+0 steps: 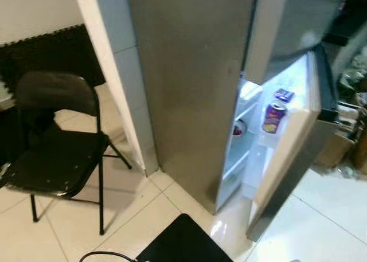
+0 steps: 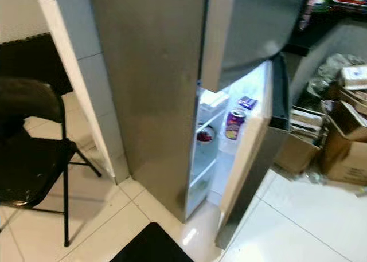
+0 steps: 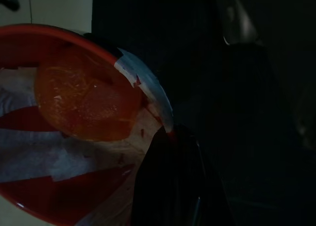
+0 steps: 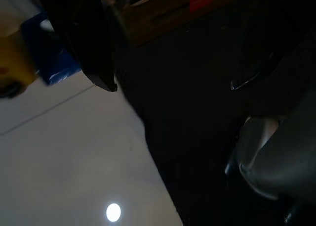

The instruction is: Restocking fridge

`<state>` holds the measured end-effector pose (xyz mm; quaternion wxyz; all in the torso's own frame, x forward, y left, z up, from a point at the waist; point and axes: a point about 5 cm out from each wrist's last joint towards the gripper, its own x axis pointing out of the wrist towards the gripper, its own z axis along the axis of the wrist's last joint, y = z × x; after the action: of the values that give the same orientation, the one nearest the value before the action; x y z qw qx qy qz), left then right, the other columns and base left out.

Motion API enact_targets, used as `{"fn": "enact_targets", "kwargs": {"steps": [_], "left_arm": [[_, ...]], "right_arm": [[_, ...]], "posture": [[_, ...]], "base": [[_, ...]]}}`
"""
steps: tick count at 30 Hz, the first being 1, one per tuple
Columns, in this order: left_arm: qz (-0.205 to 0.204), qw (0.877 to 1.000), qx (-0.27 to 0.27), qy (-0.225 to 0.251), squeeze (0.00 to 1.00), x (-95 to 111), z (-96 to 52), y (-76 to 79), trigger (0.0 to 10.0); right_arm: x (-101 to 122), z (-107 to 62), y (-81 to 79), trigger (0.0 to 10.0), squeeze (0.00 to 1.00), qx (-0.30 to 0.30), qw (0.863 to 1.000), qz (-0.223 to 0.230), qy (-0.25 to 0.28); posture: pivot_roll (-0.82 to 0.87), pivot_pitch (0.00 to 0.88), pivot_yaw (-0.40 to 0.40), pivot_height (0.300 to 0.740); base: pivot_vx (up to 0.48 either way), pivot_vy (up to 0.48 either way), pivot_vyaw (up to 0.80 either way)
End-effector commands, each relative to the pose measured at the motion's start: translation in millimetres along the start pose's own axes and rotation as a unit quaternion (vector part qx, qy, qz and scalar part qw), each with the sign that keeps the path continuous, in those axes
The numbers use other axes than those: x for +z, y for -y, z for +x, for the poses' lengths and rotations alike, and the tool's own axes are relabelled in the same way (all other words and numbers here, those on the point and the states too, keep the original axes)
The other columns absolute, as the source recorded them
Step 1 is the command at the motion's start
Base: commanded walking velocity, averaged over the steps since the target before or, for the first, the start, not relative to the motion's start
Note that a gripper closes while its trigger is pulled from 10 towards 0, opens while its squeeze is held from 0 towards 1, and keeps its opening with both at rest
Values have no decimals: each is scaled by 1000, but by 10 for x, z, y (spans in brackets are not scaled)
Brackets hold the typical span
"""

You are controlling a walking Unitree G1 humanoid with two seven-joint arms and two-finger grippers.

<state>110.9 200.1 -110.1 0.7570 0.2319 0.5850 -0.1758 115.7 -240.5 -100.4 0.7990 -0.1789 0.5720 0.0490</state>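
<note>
Beside the steel fridge (image 1: 195,90), left gripper (image 3: 170,186) pinches a round red bowl (image 3: 74,132); right's grip unclear.

No readable text, can (image 1: 274,117) label in fridge door (image 1: 287,141) too blurred to read

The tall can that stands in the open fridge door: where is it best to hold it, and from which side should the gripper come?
Probably by its upper half. The can stands upright in the door shelf, whose rail seems to hide its foot, so only the round side above is free. Come level from the door's inner side, close across the body, then lift.
</note>
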Motion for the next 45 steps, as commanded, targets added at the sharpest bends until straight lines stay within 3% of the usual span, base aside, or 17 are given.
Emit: {"fn": "enact_targets", "kwargs": {"steps": [1,2,3,7,8,15,17,28,45], "left_arm": [[-3,1000,11,19,0,103,-4,-69,2196],[-2,1000,11,21,0,109,-4,-71,2196],[-5,1000,8,23,0,116,-4,-66,0],[-10,1000,10,20,0,115,-2,-62,0],[-10,1000,8,18,0,111,1,-42,10000],[-12,1000,7,17,0,99,4,-11,10000],[-14,1000,7,17,0,98,5,-6,10000],[-17,1000,3,17,0,90,7,16,10000],[-15,1000,-2,15,0,74,9,44,10000]], "right_arm": [[27,0,31,10000,0,-9,1000,13,5],[41,1,36,10000,0,-10,1000,18,7],[51,2,38,10000,0,-11,1000,20,9],[65,4,38,10000,0,-12,1000,19,9],[74,4,37,10000,0,-12,1000,21,11],[74,4,32,10000,0,-9,1000,15,12],[58,3,36,10000,0,-8,1000,-13,5],[58,2,46,10000,0,-17,1000,2,8],[35,2,42,10000,0,-31,999,9,2]], "posture": [[-23,0,-19,740],[-21,0,-20,740],[-22,0,-19,740],[-23,0,-18,740],[-24,0,-18,740],[-25,0,-21,740],[-27,0,-22,740],[-34,0,-16,740],[-34,0,-16,740]], "base": [[0,0,0],[0,0,0],[0,0,0],[0,0,0],[0,0,0],[0,0,0],[0,0,772],[0,0,753],[0,0,0]]}}
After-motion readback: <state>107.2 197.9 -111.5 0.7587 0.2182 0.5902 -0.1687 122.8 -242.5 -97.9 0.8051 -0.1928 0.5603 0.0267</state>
